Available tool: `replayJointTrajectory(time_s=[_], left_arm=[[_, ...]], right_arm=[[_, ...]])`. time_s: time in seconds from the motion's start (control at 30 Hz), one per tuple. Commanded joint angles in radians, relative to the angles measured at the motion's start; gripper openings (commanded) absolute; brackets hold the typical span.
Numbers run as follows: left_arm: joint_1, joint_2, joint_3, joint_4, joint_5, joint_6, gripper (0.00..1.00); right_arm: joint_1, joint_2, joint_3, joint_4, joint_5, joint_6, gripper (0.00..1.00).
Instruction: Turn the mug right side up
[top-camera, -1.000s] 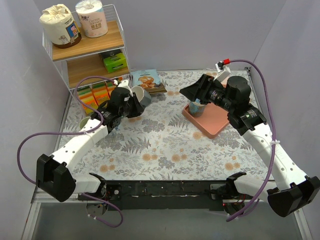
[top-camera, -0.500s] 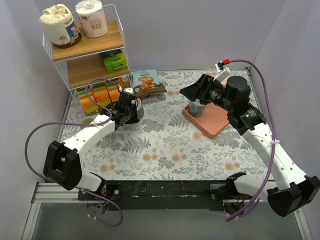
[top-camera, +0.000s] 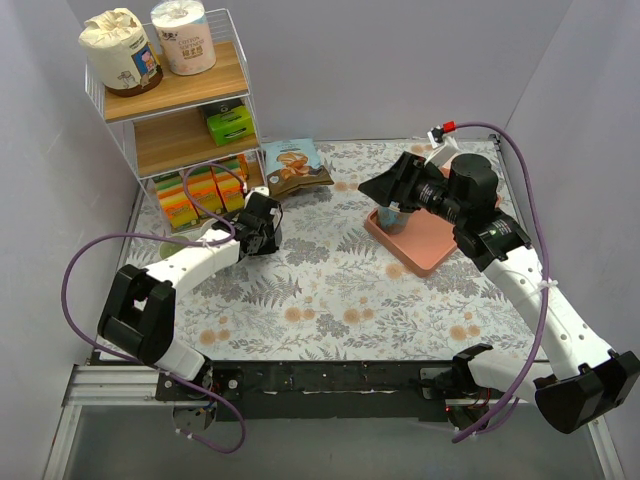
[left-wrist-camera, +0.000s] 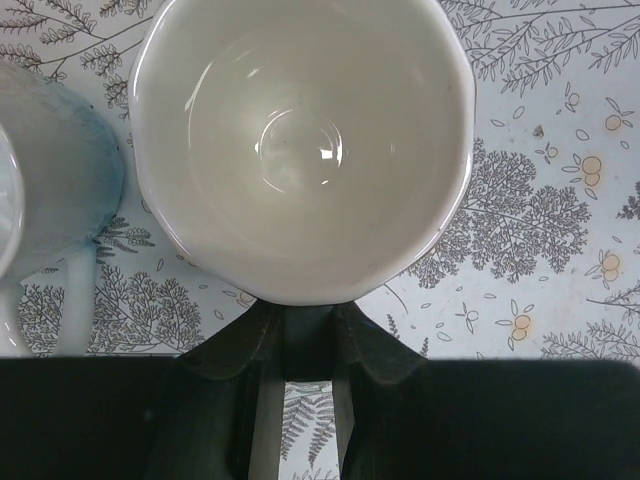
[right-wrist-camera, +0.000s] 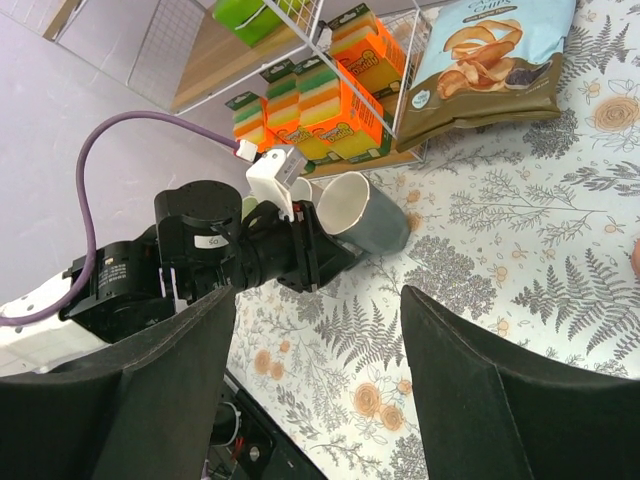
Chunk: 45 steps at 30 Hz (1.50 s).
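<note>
The mug (left-wrist-camera: 300, 150), grey outside and white inside, fills the left wrist view with its opening facing up at the camera. My left gripper (left-wrist-camera: 305, 322) is shut on its dark handle at the near side. In the right wrist view the mug (right-wrist-camera: 372, 215) stands mouth up, its base at or just above the floral table; I cannot tell whether it touches. In the top view my left gripper (top-camera: 265, 224) covers most of the mug. My right gripper (top-camera: 377, 187) is open and empty, held above the table beside the pink tray (top-camera: 432, 245).
A pale blue-white mug (left-wrist-camera: 50, 170) stands just left of the held mug. A wire shelf rack (top-camera: 175, 95) holds paper rolls and sponge packs (right-wrist-camera: 335, 100). A snack bag (top-camera: 293, 162) lies at the back. A cup (top-camera: 392, 216) stands in the pink tray.
My left gripper has carried the mug down and toward the near left, turning it from tilted to mouth up. The right arm has barely moved.
</note>
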Motion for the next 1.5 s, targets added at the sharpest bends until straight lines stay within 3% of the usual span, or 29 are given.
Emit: replayJointTrajectory(time_s=[0.0,0.13,0.27,0.3,0.37,0.47,0.5,0.67,0.9,1.2,1.33,1.47], left_arm=[[0.009,-0.01,-0.038,0.092,-0.058,0.004,0.0],[0.015,0.001,-0.049,0.098,-0.058,-0.017,0.0],[0.015,-0.005,-0.069,0.115,-0.055,-0.03,0.17],[0.014,-0.005,-0.074,0.116,-0.053,-0.034,0.3],[0.015,-0.001,-0.082,0.118,-0.058,-0.043,0.37],[0.014,0.002,-0.089,0.118,-0.068,-0.054,0.58],[0.015,-0.001,-0.089,0.118,-0.075,-0.057,0.72],[0.015,-0.06,-0.054,0.097,-0.055,-0.043,0.97],[0.011,-0.237,0.039,0.084,0.069,-0.037,0.98],[0.006,-0.418,0.078,0.196,0.218,-0.028,0.98],[0.006,-0.432,0.098,0.222,0.339,-0.01,0.98],[0.006,-0.415,0.083,0.251,0.434,-0.036,0.98]], right_arm=[[0.0,-0.021,0.004,0.007,-0.006,-0.013,0.74],[-0.002,-0.02,0.003,0.0,-0.005,-0.02,0.74],[-0.002,-0.018,-0.008,-0.008,0.017,-0.047,0.74],[-0.002,-0.015,-0.013,-0.016,0.024,-0.065,0.74],[-0.002,-0.006,-0.017,-0.03,0.038,-0.085,0.74],[-0.002,0.005,-0.036,-0.036,0.044,-0.096,0.74],[-0.002,0.006,-0.04,-0.036,0.044,-0.098,0.74],[-0.005,0.016,-0.043,-0.077,0.087,-0.118,0.74],[-0.034,0.077,0.022,-0.186,0.169,-0.23,0.77],[-0.105,0.192,0.112,-0.307,0.311,-0.394,0.77],[-0.284,0.262,0.147,-0.321,0.174,-0.327,0.76],[-0.356,0.35,0.203,-0.277,0.193,-0.337,0.75]])
